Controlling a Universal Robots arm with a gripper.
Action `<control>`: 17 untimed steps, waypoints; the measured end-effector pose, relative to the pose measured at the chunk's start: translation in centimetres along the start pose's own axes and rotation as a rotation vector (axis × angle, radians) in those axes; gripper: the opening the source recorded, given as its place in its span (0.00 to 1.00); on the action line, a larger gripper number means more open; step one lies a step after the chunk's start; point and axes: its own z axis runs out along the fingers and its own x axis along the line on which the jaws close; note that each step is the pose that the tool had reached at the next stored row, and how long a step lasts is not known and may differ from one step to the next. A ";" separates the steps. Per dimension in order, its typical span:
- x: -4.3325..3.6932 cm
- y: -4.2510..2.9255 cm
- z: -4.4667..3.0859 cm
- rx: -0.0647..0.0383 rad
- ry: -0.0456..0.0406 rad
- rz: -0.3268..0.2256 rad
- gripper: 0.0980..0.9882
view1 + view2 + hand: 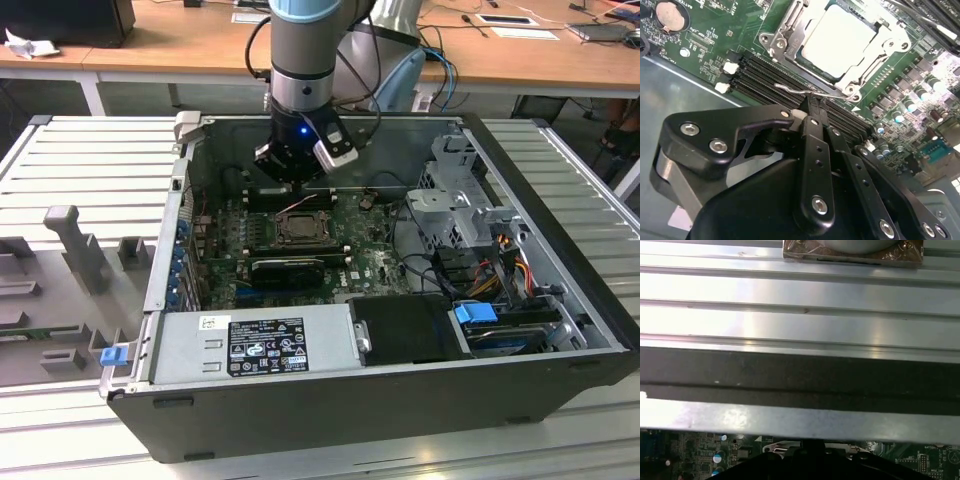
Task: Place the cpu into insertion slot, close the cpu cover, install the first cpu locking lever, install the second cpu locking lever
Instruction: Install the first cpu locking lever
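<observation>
We are seeing the gripper [812, 107] hanging just beside the insertion slot [785, 35], its two black fingers [812, 150] pressed together with no gap between them, clenched at the tips against a thin silver wire lever [805, 92] that is still raised, slanting up from one corner of the socket; whether the lever is truly pinched or only touched we cannot tell. In the second wrist view the cpu [837, 40] is sitting flat inside the socket, beyond the fingertips, showing a dull pale silver-grey square face. The cpu cover [880, 57] is lying down over it as a thin silver frame, its cut-out centre leaving the chip's face bare. Long black memory slots [765, 75] are running between the fingertips and the socket, on the green circuit board [705, 45]. In the exterior view we are looking at the arm reaching down into an open computer case [330, 400] resting on a ribbed metal table [90, 160], with the gripper [297, 185] poised just above the far edge of the socket [298, 227] at the middle of the board. In the first wrist view the ribbed metal surface [800, 290] and a dark case wall [800, 375] are crossing the picture.
</observation>
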 end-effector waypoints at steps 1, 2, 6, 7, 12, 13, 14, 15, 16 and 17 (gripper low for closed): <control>-0.11 0.03 0.06 0.000 -0.0001 0.000 0.01; -0.21 0.06 0.09 0.000 -0.0001 0.000 0.01; -0.79 0.09 0.36 0.000 0.0000 0.000 0.01; -0.90 0.08 0.43 0.001 0.0001 0.000 0.01; -0.99 0.03 0.66 0.001 0.0001 0.000 0.01; -1.04 0.02 0.75 0.001 0.0000 0.000 0.01; -1.09 0.00 0.80 0.001 0.0000 0.001 0.01; -1.10 -0.03 0.79 0.002 0.0001 0.001 0.01; -1.11 -0.08 0.80 0.001 0.0000 0.001 0.01; -1.12 -0.10 0.82 0.001 -0.0001 0.001 0.01</control>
